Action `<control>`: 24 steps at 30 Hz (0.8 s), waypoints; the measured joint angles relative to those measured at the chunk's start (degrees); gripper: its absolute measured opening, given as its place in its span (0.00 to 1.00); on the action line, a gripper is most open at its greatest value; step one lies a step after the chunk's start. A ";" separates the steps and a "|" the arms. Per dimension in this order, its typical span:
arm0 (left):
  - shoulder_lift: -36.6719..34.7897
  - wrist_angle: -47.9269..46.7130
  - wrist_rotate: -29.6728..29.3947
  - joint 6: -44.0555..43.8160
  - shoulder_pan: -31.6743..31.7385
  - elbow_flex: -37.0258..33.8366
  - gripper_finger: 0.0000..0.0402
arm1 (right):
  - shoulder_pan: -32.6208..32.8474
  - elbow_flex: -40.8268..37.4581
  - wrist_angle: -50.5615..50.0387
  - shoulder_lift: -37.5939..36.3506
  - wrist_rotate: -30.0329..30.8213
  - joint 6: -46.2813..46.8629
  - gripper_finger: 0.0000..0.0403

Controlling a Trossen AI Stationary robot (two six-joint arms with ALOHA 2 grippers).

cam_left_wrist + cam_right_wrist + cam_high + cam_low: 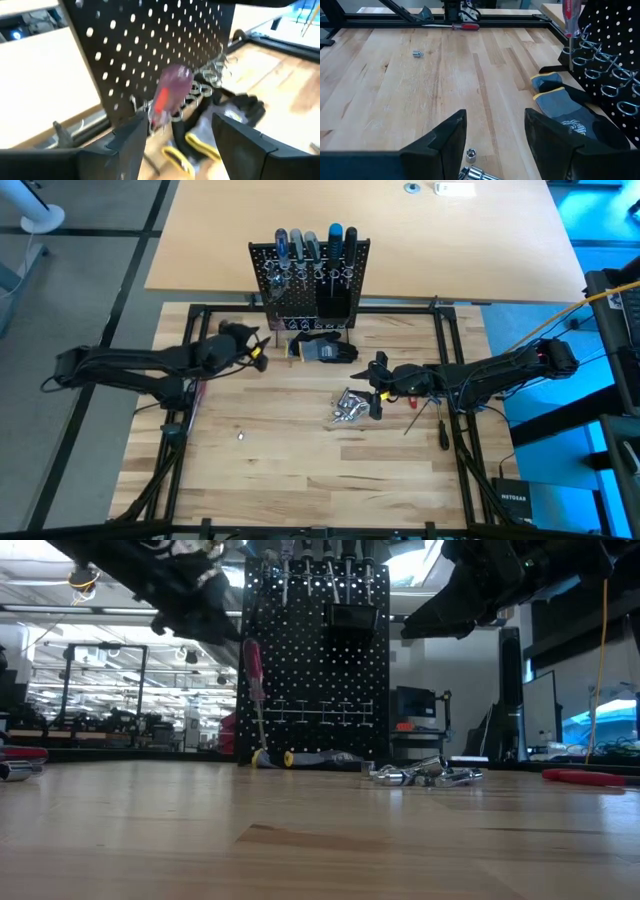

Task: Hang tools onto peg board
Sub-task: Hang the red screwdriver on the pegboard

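Observation:
The black peg board stands at the table's far side, with several screwdrivers in its top row. A red-handled screwdriver stands upright with its shaft through the end ring of the lower row; it also shows in the right wrist view. My left gripper is open and empty just short of it, beside the board's left end. My right gripper is open and empty above a heap of silver metal pieces. More screwdrivers lie on the table: a red one at the left, a red one and a black one at the right.
A dark grey glove bundle with yellow cuffs lies at the foot of the board. A single small silver piece lies on the bare wood near the left. A black frame runs around the work area.

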 joint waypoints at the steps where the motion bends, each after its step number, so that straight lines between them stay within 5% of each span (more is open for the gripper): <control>1: -0.85 -1.37 -0.03 -0.52 -0.36 0.00 0.53 | 0.00 0.00 0.17 0.00 0.00 0.02 0.49; 11: -3.31 -11.15 -0.03 -2.57 -5.43 1.69 0.53 | -0.02 0.00 0.19 0.00 0.00 0.37 0.49; 19: 1.20 -28.35 -0.01 -6.78 -10.50 13.56 0.53 | -0.04 0.00 0.31 0.00 0.00 0.41 0.49; 24: 6.51 -25.00 -4.54 -6.00 -10.25 16.77 0.53 | -0.04 0.00 0.40 0.00 0.00 0.48 0.49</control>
